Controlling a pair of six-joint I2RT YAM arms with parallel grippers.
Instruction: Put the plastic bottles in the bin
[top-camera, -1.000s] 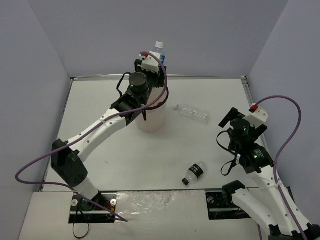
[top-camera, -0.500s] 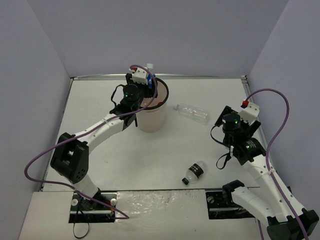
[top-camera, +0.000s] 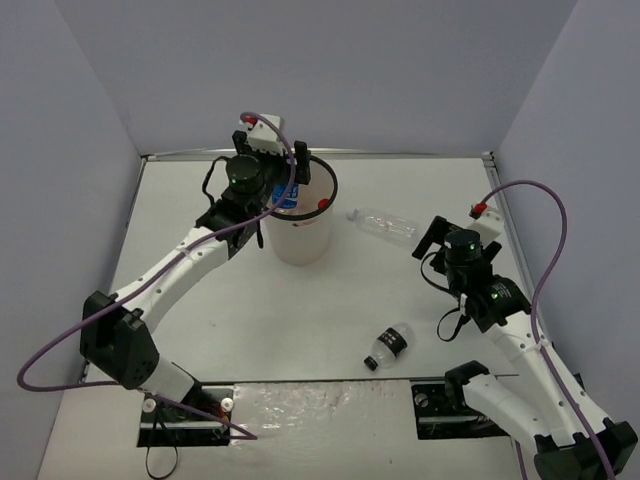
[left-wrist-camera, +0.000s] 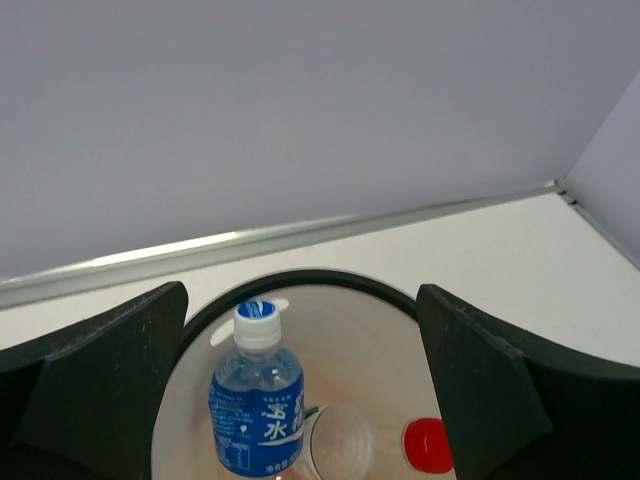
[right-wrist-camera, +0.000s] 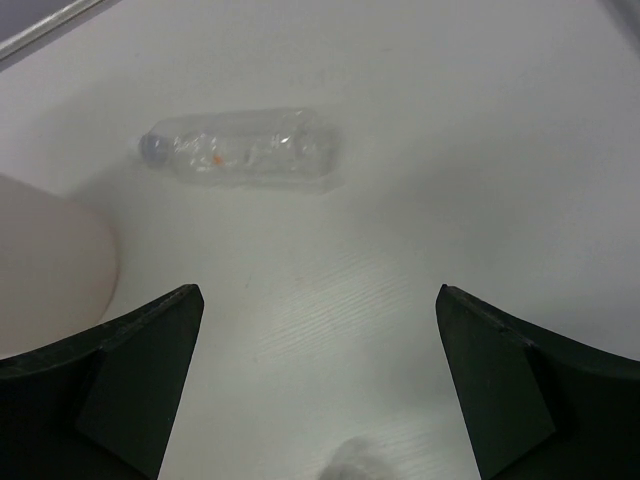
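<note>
Left gripper (top-camera: 283, 172) hangs right over the bin (top-camera: 330, 188), which stands at 11 o'clock from the middle of the table (top-camera: 250, 320). From the left wrist view, that gripper (left-wrist-camera: 300, 300) is spread wide with nothing between its fingers (left-wrist-camera: 100, 370), so the pincer is released. Below it the blue-labelled bottle (left-wrist-camera: 257, 400) stands upright inside the bin (left-wrist-camera: 300, 277), white cap up, over at the 9 o'clock side. A red cap (left-wrist-camera: 427, 445) shows at the 4 o'clock side, and something round and clear sits between them, too unclear to name. From above, the blue-labelled bottle (top-camera: 287, 195) and the red cap (top-camera: 322, 203) both show within the black rim. Out on the table, the plain clear bottle (top-camera: 385, 225) lies on its side at 3 o'clock from the bin, cap end toward it. The black-capped bottle (top-camera: 388, 345) lies at 5 o'clock from the bin, cap pointing to 7 o'clock. The right gripper (top-camera: 432, 240) is near the plain clear bottle, at its 4 o'clock. In its wrist view the right gripper (right-wrist-camera: 317, 300) is released too, fingers (right-wrist-camera: 130, 370) wide apart, with the plain clear bottle (right-wrist-camera: 245, 150) ahead at 11 o'clock, untouched.
</note>
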